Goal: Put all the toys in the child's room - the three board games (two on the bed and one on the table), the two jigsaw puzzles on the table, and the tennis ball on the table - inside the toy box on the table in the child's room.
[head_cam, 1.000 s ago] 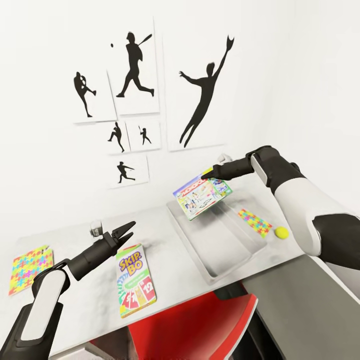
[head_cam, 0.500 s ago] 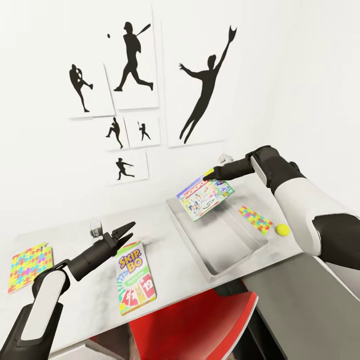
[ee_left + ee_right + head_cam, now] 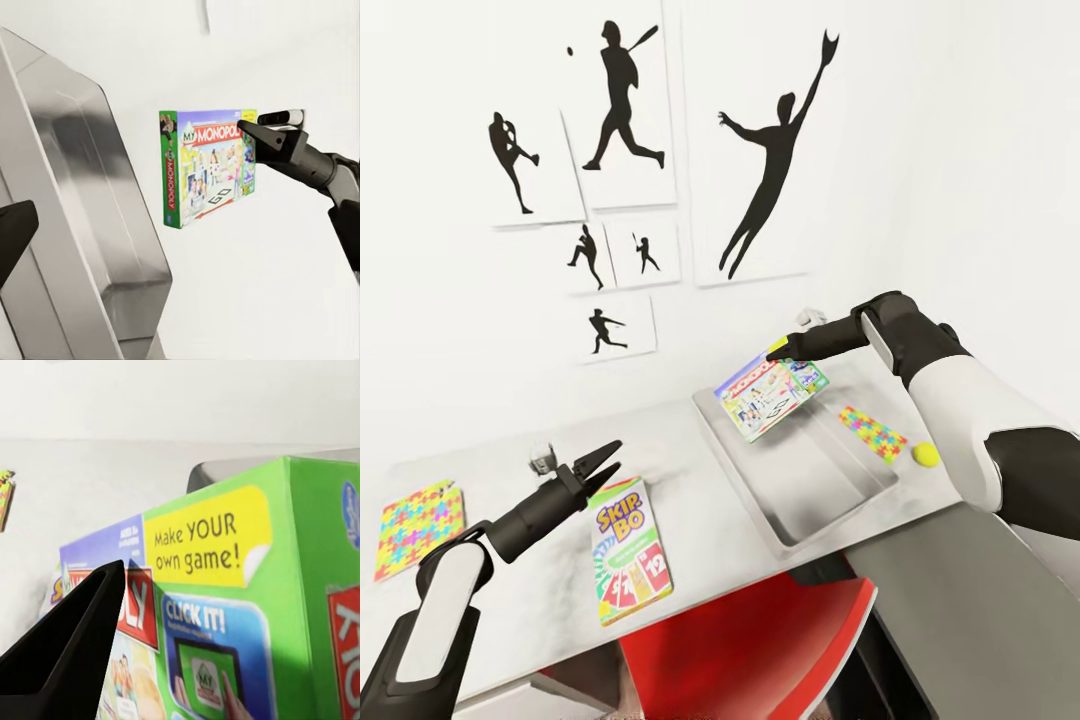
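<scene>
White-walled room with silhouette pictures (image 3: pixel 760 160); pale desk (image 3: pixel 540 580) carries the toy box (image 3: pixel 800 480). Right tool (image 3: pixel 778 350) grips the Monopoly game (image 3: pixel 770 395) above it, unmoved. Left tool (image 3: pixel 605 465) is spread.

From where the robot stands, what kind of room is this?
Probably a child's room or playroom: black sports silhouette pictures hang on the white wall, and colourful game boxes such as the Skip-Bo box, a multicoloured jigsaw square and a small yellow-green ball lie on the pale grey desk.
</scene>
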Controlling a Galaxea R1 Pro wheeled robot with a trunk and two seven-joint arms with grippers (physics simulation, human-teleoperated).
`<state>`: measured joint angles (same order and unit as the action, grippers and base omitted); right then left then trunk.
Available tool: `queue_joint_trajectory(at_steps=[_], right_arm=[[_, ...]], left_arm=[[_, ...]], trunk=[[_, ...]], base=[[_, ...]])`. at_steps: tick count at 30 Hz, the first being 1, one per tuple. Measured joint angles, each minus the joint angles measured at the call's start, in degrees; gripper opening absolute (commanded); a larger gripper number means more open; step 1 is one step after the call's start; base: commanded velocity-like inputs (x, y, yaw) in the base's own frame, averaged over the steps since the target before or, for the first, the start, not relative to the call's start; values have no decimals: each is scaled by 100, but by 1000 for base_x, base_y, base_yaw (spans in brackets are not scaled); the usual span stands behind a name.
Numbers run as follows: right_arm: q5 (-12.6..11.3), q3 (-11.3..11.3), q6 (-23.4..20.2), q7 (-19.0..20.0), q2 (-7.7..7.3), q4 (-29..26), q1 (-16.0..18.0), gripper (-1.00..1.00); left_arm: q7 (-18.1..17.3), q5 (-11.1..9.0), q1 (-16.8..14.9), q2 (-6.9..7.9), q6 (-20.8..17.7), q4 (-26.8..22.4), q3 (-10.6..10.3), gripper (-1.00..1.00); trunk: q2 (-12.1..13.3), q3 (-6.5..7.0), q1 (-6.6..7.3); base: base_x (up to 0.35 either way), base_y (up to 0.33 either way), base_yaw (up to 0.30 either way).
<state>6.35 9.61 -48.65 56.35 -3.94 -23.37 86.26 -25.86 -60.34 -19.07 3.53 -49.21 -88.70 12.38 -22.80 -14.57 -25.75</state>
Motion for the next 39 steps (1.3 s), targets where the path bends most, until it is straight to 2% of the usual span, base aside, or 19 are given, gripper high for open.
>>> queue_joint_trajectory(at_steps=[12,31,39], right_arm=[[0,-1,2,0,3,-2,0,-100],[-5,-12,2,-141,15,-2,0,-100],[-8,-16,5,-225,91,-6,6,-100]], left_arm=[[-218,19,10,0,-1,2,44,100],[-232,26,11,0,1,3,47,100],[-233,23,8,0,3,3,47,100]], trunk=[[0,-112,0],[0,-288,0],[-1,-363,0]], base=[[0,0,0],[0,0,0],[0,0,0]])
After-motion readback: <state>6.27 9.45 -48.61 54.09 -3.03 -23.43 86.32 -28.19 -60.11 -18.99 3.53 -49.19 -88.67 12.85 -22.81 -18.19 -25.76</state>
